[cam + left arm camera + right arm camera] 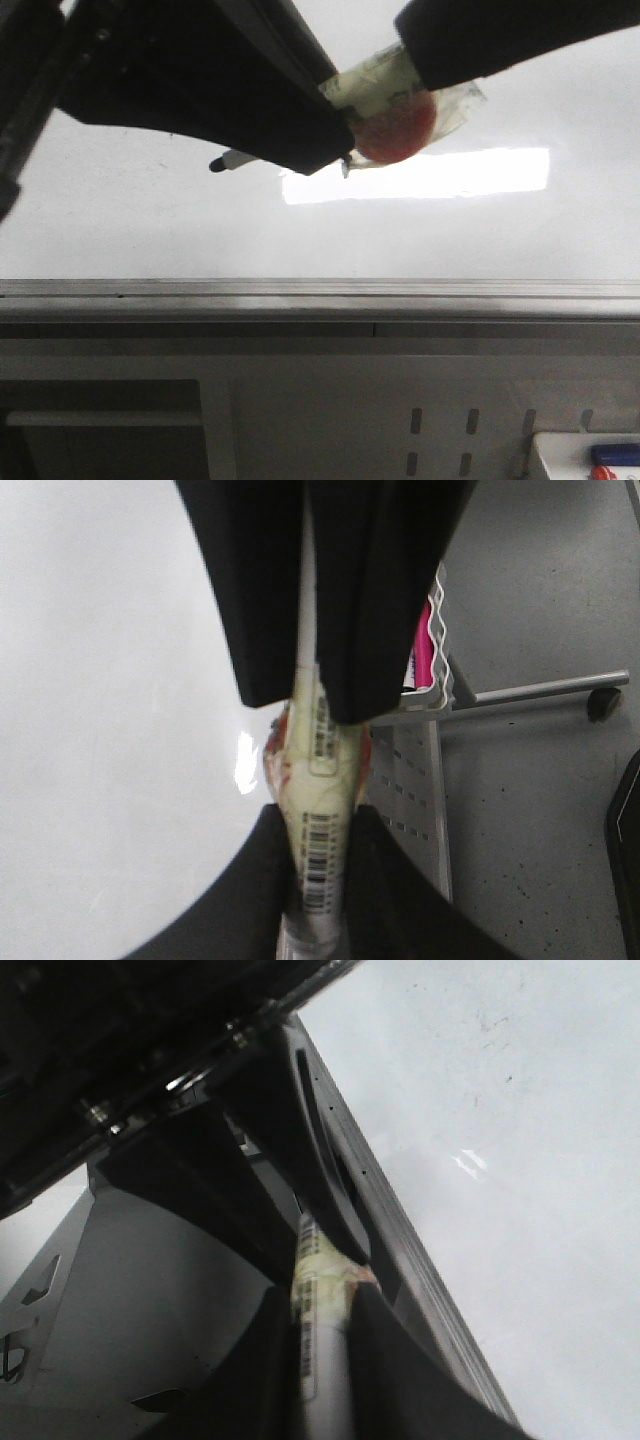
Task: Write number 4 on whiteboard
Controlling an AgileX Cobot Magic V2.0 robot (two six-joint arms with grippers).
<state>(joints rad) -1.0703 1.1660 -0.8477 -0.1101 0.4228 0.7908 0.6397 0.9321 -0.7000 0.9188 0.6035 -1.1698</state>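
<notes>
The whiteboard (150, 230) is a glossy white surface with a bright rectangular light reflection (440, 175). I see no strokes of the number 4 on it. A white marker (232, 158) with a black tip hangs just over the board. Its rear end is wrapped in yellowish tape round a red lump (395, 128). My left gripper (330, 150) is shut on the marker's barrel, seen with a barcode in the left wrist view (320, 825). My right gripper (412, 55) is shut on the taped end, as its wrist view shows (322, 1305).
A grey metal edge strip (320, 290) runs along the board's near side, with a perforated grey panel (440, 440) below it. A white tray (590, 455) with blue and red items sits at bottom right. A wire rack (440, 660) with something pink stands beside the board.
</notes>
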